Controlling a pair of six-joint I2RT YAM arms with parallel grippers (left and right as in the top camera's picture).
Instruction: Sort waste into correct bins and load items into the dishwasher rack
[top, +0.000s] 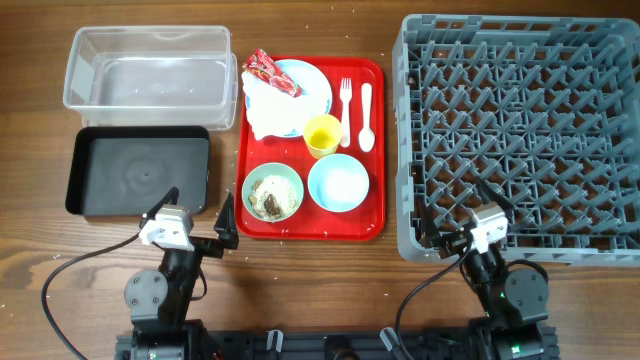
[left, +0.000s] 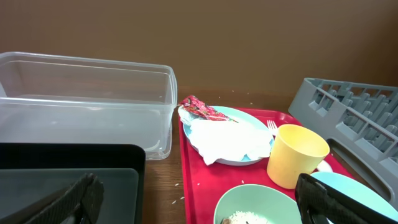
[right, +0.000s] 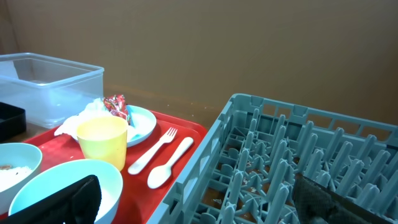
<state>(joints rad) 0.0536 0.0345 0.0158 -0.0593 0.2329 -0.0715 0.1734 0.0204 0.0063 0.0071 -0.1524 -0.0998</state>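
Down at the near edge, the left gripper (top: 200, 203) is spread wide with nothing between its black fingers, and the right gripper (top: 455, 210) is just as wide and just as empty. In front of the left one sits the shallow black tray (top: 140, 170), matte and rectangular, and at the far left corner the clear plastic tub (top: 150, 40), glossy with rounded corners. In the middle lies the flat red tray (top: 375, 150). On its near end are the green-white bowl (top: 294, 180), holding brownish rice scraps (top: 268, 200), and the smooth pale blue bowl (top: 337, 183). Behind them come the little yellow cup (top: 322, 135), then the white fork (top: 346, 110) and spoon (top: 366, 115) side by side. Farthest back, the light blue plate (top: 312, 80) carries the crumpled napkin (top: 268, 112) and the shiny red wrapper (top: 272, 72). The grey pegged rack (top: 520, 130) fills the right side. The counter (top: 40, 260) is dark wood grain flecked with pale grains, with a plain brown wall (right: 217, 43) behind.
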